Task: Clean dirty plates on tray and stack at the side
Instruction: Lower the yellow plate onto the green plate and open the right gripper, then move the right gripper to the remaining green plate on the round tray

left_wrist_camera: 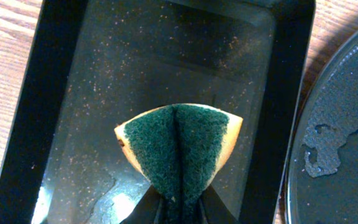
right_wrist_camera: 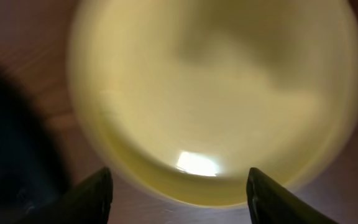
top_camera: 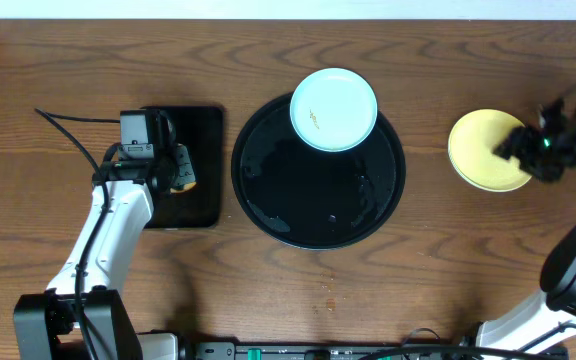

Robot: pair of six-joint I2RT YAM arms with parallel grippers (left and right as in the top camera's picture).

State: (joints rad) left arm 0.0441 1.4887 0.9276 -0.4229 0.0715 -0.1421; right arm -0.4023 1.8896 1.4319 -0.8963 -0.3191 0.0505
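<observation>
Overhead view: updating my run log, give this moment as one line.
left gripper: shut on sponge over small tray | right gripper: open above yellow plate, on table | blue plate: smudged, on round tray

blue plate (top_camera: 334,109) on round tray (top_camera: 298,195) far edge | yellow plate (top_camera: 476,152) on table (top_camera: 438,280), right tool (top_camera: 513,148) over it

The brown wood-grain table (top_camera: 418,260) looks matt. The large round black tray (top_camera: 288,190) is glossy. The yellow foam sponge (left_wrist_camera: 179,149) has a rough green fibrous face. The pale yellow round plastic plate (right_wrist_camera: 216,81) gleams smooth.
</observation>
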